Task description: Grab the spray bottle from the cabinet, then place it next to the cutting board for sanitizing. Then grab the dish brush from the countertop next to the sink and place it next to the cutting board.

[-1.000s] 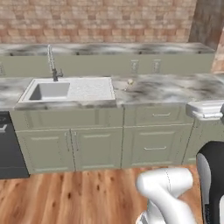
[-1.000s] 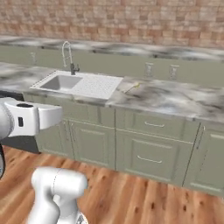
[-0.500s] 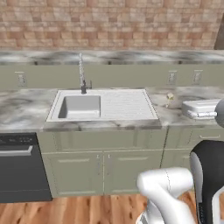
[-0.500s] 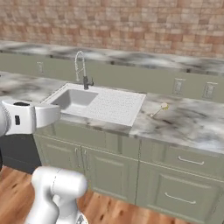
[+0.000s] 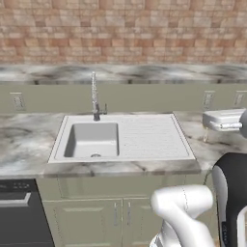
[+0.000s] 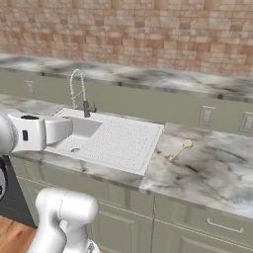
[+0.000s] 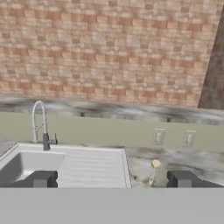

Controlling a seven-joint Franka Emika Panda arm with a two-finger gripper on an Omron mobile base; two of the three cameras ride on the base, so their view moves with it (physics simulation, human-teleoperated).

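Marble countertop [image 6: 217,173] spans the frame centre, brick wall behind. White sink [image 6: 118,143] sits centre-left in the right base view, chrome tap [image 6: 78,96] at its back. Dish brush [image 6: 180,150] lies just right of the draining board, flat on the marble, head toward the wall, likely parked there for washing-up. Gripper [image 7: 111,179] at lower centre of the hand view, jaws spread wide and empty, aimed at the brush, presumably lining up a grab.

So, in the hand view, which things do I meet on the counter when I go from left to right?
Tap → sink basin → dotted draining board → dish brush on the countertop, with two wall sockets above it on the green backsplash.
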